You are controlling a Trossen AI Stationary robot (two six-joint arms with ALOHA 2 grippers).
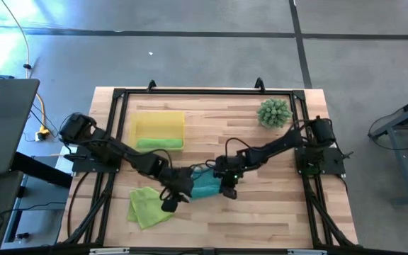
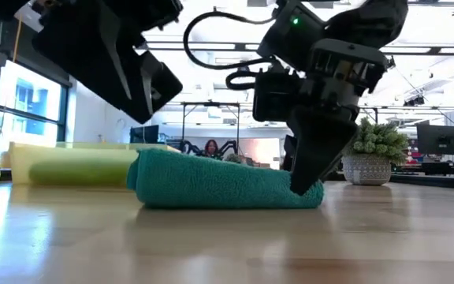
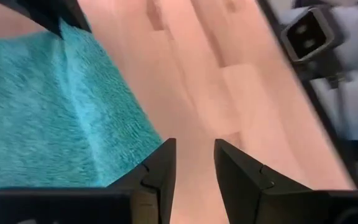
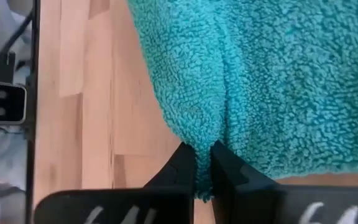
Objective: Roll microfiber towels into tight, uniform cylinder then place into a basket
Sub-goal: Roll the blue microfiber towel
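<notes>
Right wrist view alone shows right tool (image 4: 202,163) pinching teal towel (image 4: 278,81) edge, left tool (image 3: 194,163) parted, empty

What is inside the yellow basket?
One rolled lime green towel lies in the yellow basket, along its near wall. The rest of the basket looks bare. The low view shows the roll through the see-through wall; nothing shows beneath it, but that spot stays covered.

One rolled towel (image 1: 159,143) lies in the basket (image 1: 159,121), two towels (image 1: 205,185) on the table (image 1: 261,212) nearer the front.
</notes>
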